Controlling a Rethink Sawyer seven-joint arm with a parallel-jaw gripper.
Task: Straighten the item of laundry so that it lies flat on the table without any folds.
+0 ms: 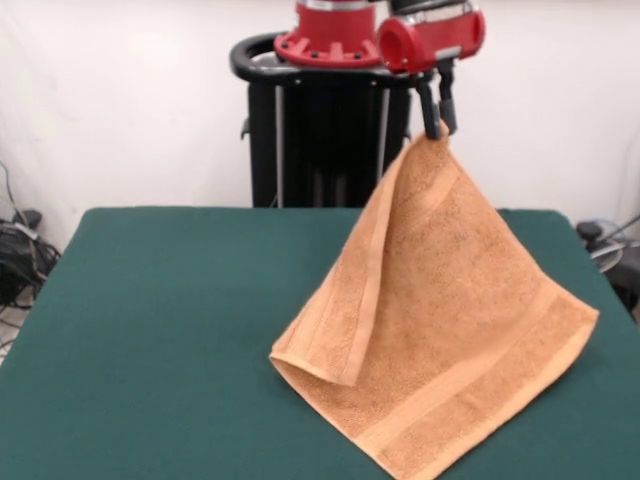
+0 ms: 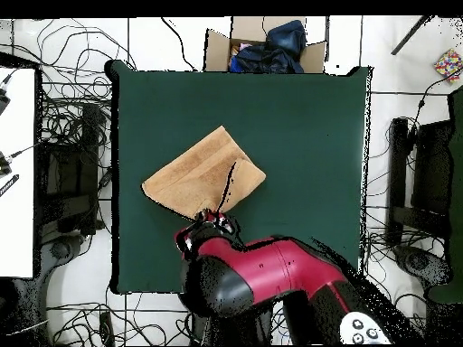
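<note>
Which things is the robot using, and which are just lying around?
Part of the job:
- towel, one corner lifted
- robot hand, pinching that corner
- green table, where the towel's bottom rests

Just lying about:
- cardboard box holding dark cloth, past the table
- cables on the floor

Bright even indoor light, soft faint shadows, no glare, mild blur
</note>
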